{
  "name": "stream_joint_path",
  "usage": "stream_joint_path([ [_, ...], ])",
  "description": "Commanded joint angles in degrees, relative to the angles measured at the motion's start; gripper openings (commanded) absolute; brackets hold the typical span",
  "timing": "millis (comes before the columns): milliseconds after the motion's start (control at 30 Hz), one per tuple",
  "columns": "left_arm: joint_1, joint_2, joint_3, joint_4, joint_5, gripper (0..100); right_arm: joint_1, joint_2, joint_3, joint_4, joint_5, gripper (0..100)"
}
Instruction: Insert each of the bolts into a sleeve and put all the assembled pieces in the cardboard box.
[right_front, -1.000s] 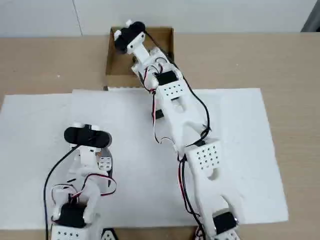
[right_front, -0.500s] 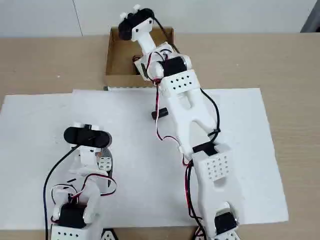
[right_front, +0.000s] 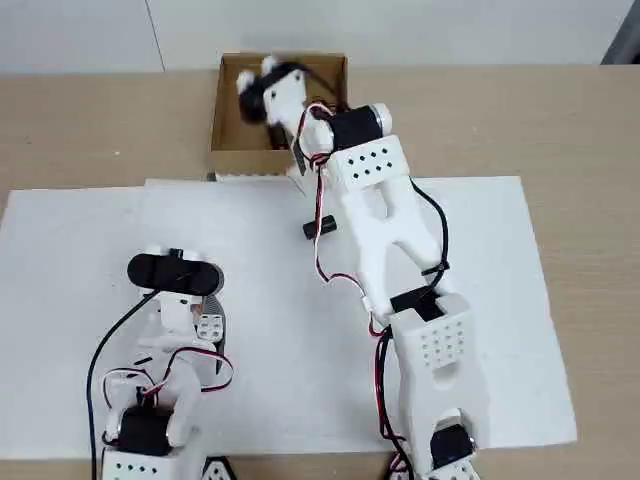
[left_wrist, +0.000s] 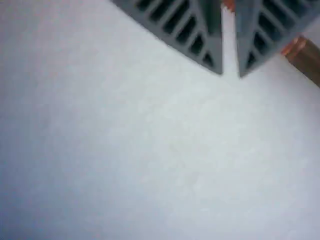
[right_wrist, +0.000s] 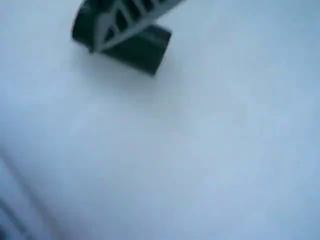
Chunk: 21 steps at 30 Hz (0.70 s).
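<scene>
Cardboard box (right_front: 228, 135) stands farthest off, on the bare wood of the desk (right_front: 580, 130); the rest runs from the near edge toward it.

Nearest, the left arm (right_front: 165, 400) is folded close to its base over the white sheet (right_front: 480, 300) that covers most of the desk. The left end effector (left_wrist: 230, 74) hangs just above that sheet. Its two grey ribbed jaws are drawn almost together, with only a thin slit of white between the tips and nothing held there. A brown-orange strip (left_wrist: 304, 54) shows beside one jaw, too blurred to name.

Farther up the sheet lies a short dark piece (right_front: 318, 228), just beside the right arm (right_front: 385, 230) and among its wires. Whether it is a bolt, a sleeve or the two joined cannot be told.

The right arm stretches from the near edge across the sheet to the box. The right end effector (right_front: 265, 90) is blurred, its back part over the box but its jaws over the sheet, just this side of the box. In the right wrist view a dark cylinder (right_wrist: 142, 50) shows against a white surface, right up against the end effector. Whether that end effector is apart, together or clamped on the cylinder cannot be told.

The box touches the sheet's far edge, left of the desk's middle as the arms face it.
</scene>
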Motion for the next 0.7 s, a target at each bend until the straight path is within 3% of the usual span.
stream_joint_path([
  [0,-0.09,-0.53,-0.22,0.18,-0.09,0,0.57,-3.91,-2.55,4.35,11.16,16.9],
  [367,-0.09,-0.53,-0.22,0.18,-0.09,0,0.75,-0.57,-2.46,4.97,32.79,17.2],
  [667,-0.18,-0.53,-0.13,0.18,-0.09,0,-0.22,3.65,-2.46,4.97,38.15,17.2],
])
